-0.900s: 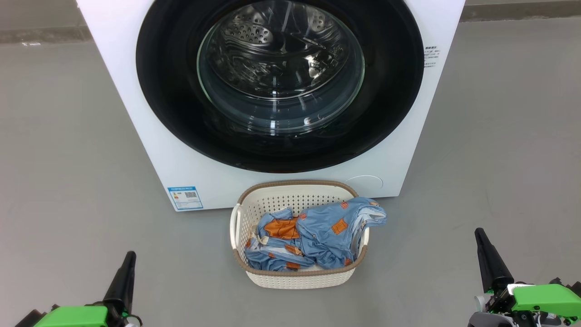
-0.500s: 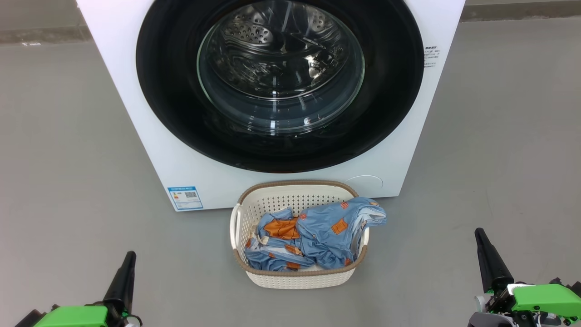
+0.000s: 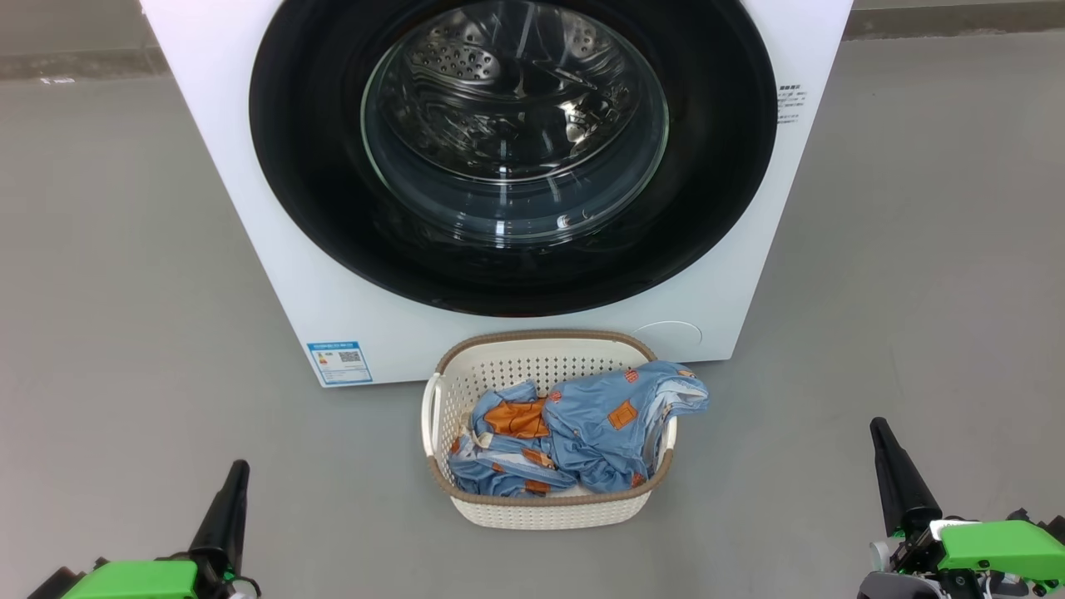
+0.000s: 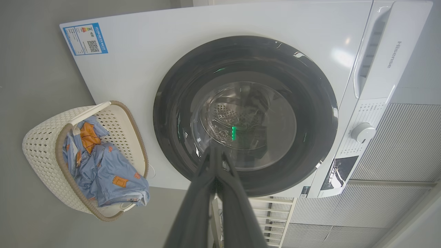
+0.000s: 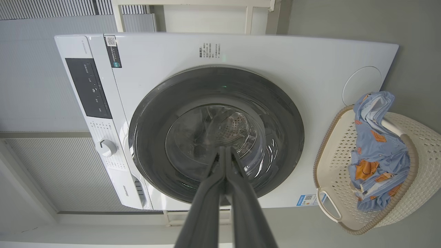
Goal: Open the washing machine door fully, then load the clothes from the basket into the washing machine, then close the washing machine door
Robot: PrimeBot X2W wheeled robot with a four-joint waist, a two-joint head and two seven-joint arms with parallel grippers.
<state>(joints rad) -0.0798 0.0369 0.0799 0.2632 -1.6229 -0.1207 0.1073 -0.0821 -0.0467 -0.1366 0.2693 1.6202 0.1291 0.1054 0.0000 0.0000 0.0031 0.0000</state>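
The left gripper [image 3: 238, 472], two long dark fingers on a green wrist housing, stands at the lower left of the head view with its fingers pressed together and nothing between them. The right gripper [image 3: 880, 433], of the same build, stands at the lower right, likewise closed and empty. Both are well apart from the basket.

The small cream-white perforated plastic basket with a brown woven-look rim [image 3: 541, 512] sits on the grey floor [image 3: 125, 333] between the grippers and the machine, just in front of the machine's base. The light blue clothes with orange patches [image 3: 582, 433] lie bunched inside it, one fold draped over the right rim.

Behind the basket stands the big white boxy front-loading washing machine [image 3: 250, 208]. Its large round glossy black door with a bulging glass window [image 3: 316, 166] lies shut against the front panel.
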